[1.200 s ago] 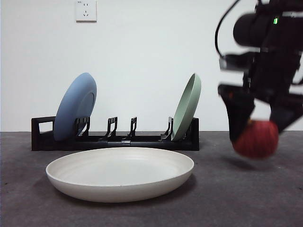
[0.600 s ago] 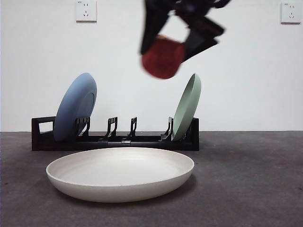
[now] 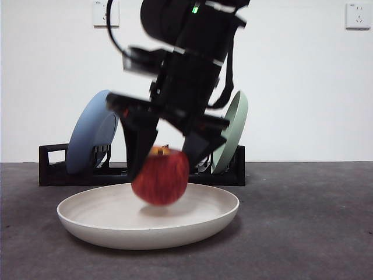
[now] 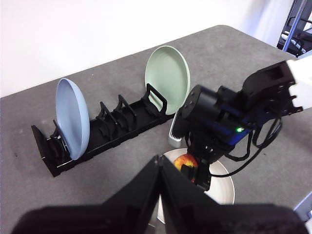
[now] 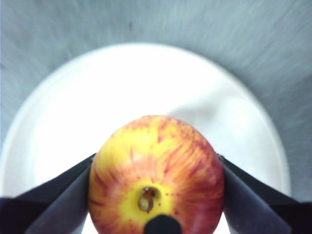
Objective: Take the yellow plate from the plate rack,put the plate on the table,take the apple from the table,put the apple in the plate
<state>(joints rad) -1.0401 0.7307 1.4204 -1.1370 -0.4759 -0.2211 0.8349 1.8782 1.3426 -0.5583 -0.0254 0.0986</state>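
Note:
The red and yellow apple (image 3: 160, 178) hangs low over the middle of the pale cream plate (image 3: 145, 230), with my right gripper (image 3: 165, 168) shut on its sides from above. The right wrist view shows the apple (image 5: 156, 175) stem up between two black fingers (image 5: 63, 195), above the plate (image 5: 146, 83). The plate lies flat on the dark grey table (image 3: 303, 233), in front of the black plate rack (image 3: 52, 169). My left gripper (image 4: 158, 160) is shut and empty, high above the table. Its view looks down on the right arm (image 4: 229, 117), the apple (image 4: 184, 160) and the plate (image 4: 223, 187).
A blue plate (image 3: 88, 134) stands upright at the rack's left end and a pale green plate (image 3: 236, 125) at its right end, both behind the right arm. The left wrist view shows the rack (image 4: 107, 131) with bare slots between the two plates.
The right gripper carried the apple from low on the right, up and leftward, then down over the cream plate. The plate and the rack have stayed put.

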